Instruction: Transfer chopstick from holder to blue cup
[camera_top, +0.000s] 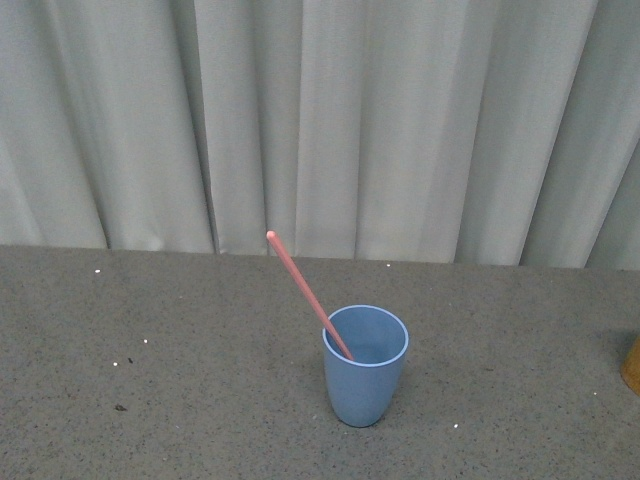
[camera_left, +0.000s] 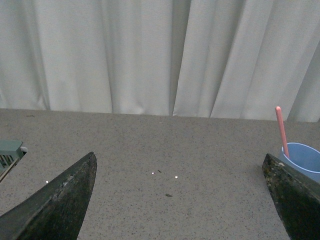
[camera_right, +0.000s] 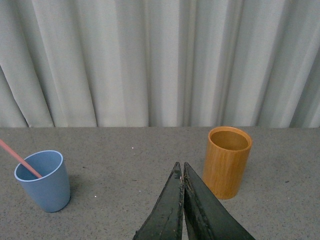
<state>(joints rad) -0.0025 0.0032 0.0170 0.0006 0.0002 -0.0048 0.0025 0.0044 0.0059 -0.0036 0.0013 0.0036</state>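
A light-blue cup (camera_top: 365, 370) stands upright on the grey table, with one salmon-pink chopstick (camera_top: 305, 290) leaning in it, its upper end tilted to the left. The same blue cup (camera_right: 44, 180) and chopstick (camera_right: 17, 158) show in the right wrist view, and the cup (camera_left: 304, 159) with the stick (camera_left: 281, 129) shows in the left wrist view. The orange-brown holder (camera_right: 227, 161) stands upright with nothing visible inside; only its edge (camera_top: 632, 366) shows in the front view. My left gripper (camera_left: 180, 162) is open over bare table. My right gripper (camera_right: 180, 167) is shut, empty, beside the holder.
Pale pleated curtains (camera_top: 320, 120) close off the back of the grey speckled table (camera_top: 150, 400). A greenish grey object (camera_left: 9, 152) pokes in at one edge of the left wrist view. Small white specks (camera_left: 165, 174) lie on the tabletop.
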